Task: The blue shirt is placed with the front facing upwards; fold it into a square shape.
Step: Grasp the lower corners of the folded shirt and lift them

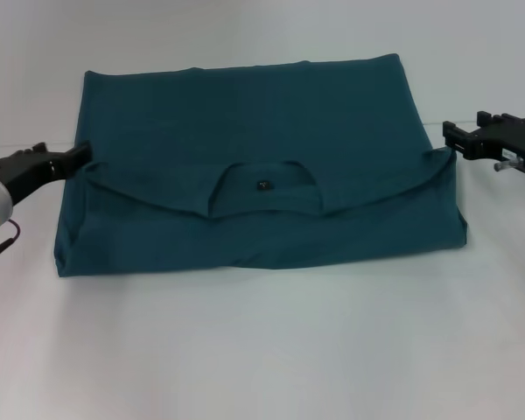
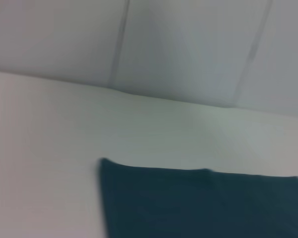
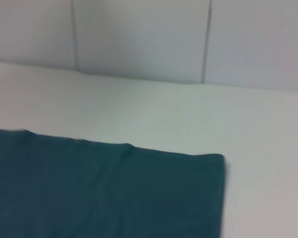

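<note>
White tabletop [image 1: 262,350], folded blue shirt [image 1: 254,131], pale panelled wall [image 3: 139,34]

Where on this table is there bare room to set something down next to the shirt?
Widest free patch: the table in front of the blue shirt, along its near folded edge. A narrower bare strip lies behind its far edge. The sides are crowded: the left gripper and right gripper sit at the shirt's side edges.

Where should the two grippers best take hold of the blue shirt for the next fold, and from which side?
Probably the blue shirt at the two corners of its near edge. The left gripper comes from its left edge, the right gripper from its right: both still have to move nearer to the front.
</note>
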Robot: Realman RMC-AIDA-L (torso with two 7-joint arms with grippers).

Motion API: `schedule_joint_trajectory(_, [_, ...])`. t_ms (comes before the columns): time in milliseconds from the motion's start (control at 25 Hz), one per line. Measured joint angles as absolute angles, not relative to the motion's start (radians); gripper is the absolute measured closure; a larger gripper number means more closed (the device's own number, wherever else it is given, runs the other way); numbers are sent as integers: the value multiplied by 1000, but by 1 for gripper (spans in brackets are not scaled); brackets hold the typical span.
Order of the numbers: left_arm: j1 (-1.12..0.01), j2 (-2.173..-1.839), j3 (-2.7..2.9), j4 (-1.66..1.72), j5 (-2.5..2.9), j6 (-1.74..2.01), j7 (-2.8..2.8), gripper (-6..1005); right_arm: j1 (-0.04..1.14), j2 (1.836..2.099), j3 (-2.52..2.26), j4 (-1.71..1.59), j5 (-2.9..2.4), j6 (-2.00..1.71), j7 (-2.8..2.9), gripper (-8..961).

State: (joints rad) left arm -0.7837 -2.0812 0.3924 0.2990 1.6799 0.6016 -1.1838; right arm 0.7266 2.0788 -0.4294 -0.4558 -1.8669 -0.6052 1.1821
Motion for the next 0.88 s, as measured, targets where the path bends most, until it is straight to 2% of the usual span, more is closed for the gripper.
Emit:
schedule_joint_trajectory(120, [-728, -2042, 555, 341, 1678, 745, -1389, 254, 665, 2075, -498, -536, -1890, -713, 1302, 344])
schedule_joint_trajectory(360, [-619, -2029, 586, 463, 1680, 1023, -1481, 257, 531, 2074, -620, -731, -1911, -919, 1473, 343])
schedule_joint_trajectory(600, [-555, -1990, 637, 487, 1738, 1180, -1558, 260, 462, 2059, -643, -877, -2072, -1113, 1646, 344])
schedule_joint_trajectory(880, [-491, -2002, 635, 558, 1773, 1187, -1589, 260, 431, 2059, -634, -933, -2169, -1215, 1714, 346])
